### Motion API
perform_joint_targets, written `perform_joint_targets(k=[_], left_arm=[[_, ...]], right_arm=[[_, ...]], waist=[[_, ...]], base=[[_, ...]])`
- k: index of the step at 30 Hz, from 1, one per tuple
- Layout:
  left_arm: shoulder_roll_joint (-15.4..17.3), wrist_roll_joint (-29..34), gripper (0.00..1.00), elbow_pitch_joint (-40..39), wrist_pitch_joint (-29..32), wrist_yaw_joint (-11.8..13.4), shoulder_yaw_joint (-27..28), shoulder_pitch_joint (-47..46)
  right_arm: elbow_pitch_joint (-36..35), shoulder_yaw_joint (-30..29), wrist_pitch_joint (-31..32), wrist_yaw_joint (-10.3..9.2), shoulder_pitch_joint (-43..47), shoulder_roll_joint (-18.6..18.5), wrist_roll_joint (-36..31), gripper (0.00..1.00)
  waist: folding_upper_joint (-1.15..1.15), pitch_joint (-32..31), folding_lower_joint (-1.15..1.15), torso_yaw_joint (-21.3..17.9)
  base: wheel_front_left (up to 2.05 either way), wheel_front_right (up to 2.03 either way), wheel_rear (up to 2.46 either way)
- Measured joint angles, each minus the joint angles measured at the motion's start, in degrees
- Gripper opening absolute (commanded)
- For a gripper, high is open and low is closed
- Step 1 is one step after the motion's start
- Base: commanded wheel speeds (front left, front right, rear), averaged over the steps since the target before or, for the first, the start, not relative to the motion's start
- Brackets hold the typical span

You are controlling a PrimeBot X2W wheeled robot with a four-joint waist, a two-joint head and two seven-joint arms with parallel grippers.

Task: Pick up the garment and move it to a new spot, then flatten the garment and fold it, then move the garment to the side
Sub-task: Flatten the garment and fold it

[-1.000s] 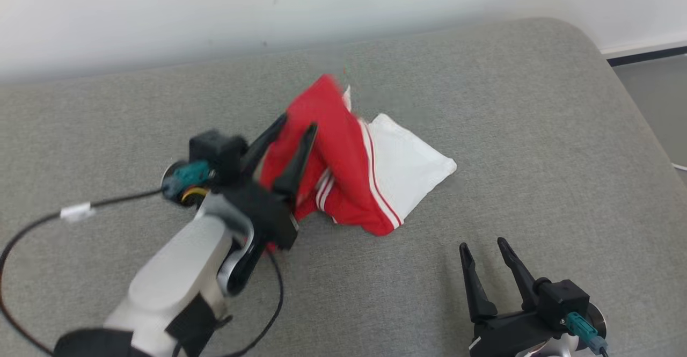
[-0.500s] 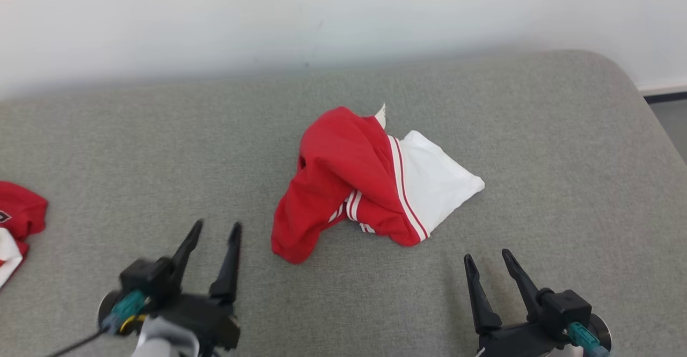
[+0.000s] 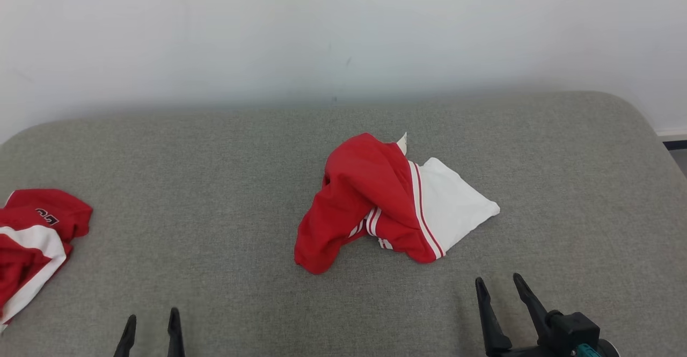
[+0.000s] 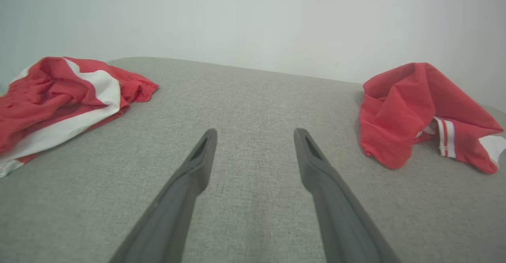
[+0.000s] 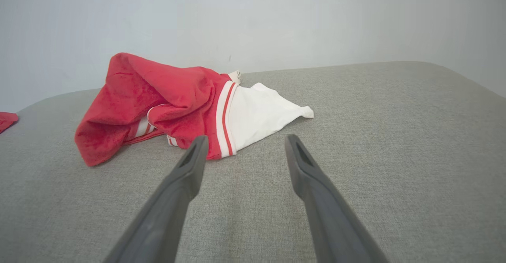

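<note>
The garment [image 3: 386,204] is a crumpled red and white piece with striped trim, lying in a heap at the middle of the grey cushion [image 3: 214,185]. It also lies at the right of the left wrist view as the garment [image 4: 411,108] and ahead-left of the fingers in the right wrist view as the garment [image 5: 178,105]. My left gripper [image 3: 152,319] stands open at the bottom left, well short of the heap, with nothing between its fingers. My right gripper [image 3: 499,286] stands open at the lower right, a little in front of the garment's white corner, also holding nothing.
A second red and white piece of clothing [image 3: 32,239] lies at the cushion's far left edge, also seen as the clothing [image 4: 59,97]. A pale wall [image 3: 343,35] runs behind the cushion. The cushion's right corner rounds off near a strip of floor [image 3: 679,155].
My left gripper has let go of the garment, opened and drawn back to the bottom left. The garment has slumped into a heap. The head camera has tilted up, bringing the second piece into view.
</note>
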Motion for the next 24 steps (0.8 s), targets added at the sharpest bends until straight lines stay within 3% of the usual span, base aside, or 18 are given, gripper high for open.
perform_joint_targets(k=[9, 17, 24], left_arm=[[-1.0, 2.6, 1.0, -2.3, 0.0, -0.4, 2.0, 5.4], [-1.1, 0.5, 1.0, -2.2, 0.0, -0.4, -0.4, 6.0], [-1.1, -0.1, 1.0, -2.1, 0.0, -0.3, -3.6, 4.0]], right_arm=[[0.2, -1.0, 0.0, 0.0, 1.2, 0.1, 0.0, 1.0], [0.6, -3.4, 0.0, 0.0, 0.7, 0.2, 0.3, 1.0], [1.8, -4.6, 0.0, 0.0, -5.3, -0.3, -1.6, 1.0]], waist=[[0.0, -1.3, 0.0, 1.1], [0.0, -0.5, 0.0, 2.4], [0.01, 2.2, 0.01, 4.0]], base=[[0.0, 0.0, 0.0], [0.0, 0.0, 0.0], [0.0, 0.0, 0.0]])
